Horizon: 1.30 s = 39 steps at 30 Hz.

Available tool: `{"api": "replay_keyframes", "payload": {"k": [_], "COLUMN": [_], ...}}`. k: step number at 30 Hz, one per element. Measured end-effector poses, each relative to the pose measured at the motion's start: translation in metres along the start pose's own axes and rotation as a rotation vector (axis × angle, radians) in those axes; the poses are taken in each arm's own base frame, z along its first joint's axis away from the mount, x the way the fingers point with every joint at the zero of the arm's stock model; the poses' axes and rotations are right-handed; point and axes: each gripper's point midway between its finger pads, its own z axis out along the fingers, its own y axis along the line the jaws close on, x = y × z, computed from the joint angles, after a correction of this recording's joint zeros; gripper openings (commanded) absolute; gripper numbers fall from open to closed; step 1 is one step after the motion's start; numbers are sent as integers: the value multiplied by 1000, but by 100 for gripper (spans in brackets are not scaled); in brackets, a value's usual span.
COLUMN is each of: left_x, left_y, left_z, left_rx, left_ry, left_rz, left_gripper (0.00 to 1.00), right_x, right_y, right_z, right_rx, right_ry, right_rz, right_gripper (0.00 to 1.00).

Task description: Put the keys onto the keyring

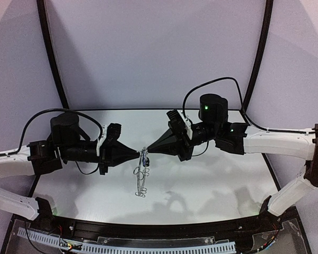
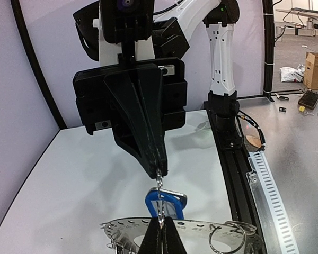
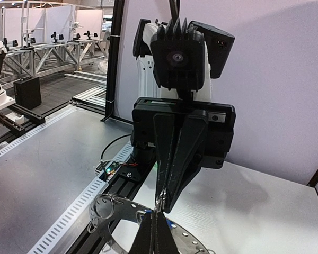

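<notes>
Tips of the black left gripper (image 1: 139, 155) and black right gripper (image 1: 150, 151) meet nose to nose above the white table (image 1: 217, 180). Both are clenched, apparently on one thin silver wire loop (image 2: 159, 182). The flat dark grey perforated keyring (image 2: 199, 228) hangs below, its faces toward the arms. The blue oval plastic-tagged key (image 2: 169, 201) dangles at that loop, equally near both.

The keyring (image 2: 201, 228), a grey disc rimmed with wire loops, hangs on edge between the left tool (image 1: 139, 154) and right tool (image 1: 148, 151). The blue-tagged key (image 2: 169, 200) dangles beside it.
</notes>
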Motion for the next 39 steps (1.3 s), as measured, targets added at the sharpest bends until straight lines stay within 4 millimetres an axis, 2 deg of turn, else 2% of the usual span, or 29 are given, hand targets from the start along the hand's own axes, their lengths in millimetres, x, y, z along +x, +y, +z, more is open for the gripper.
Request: {"api": "replay_keyframes", "payload": {"k": [10, 22, 32, 39], "left_x": [-1, -5, -7, 6], "left_y": [0, -3, -19, -28], "left_z": [0, 0, 5, 10], "left_rx": [1, 26, 183, 257], "left_ry": [-4, -6, 68, 118], "left_rz": [2, 0, -27, -55], "left_gripper": [1, 1, 1, 1], "right_x": [6, 0, 3, 11], "right_y": [1, 0, -1, 0], "right_z": [2, 9, 13, 18], "right_rx": [-14, -32, -26, -21], "right_ry": [9, 1, 36, 86], "right_rz": [20, 0, -54, -121], "right_gripper": [0, 0, 0, 0]}}
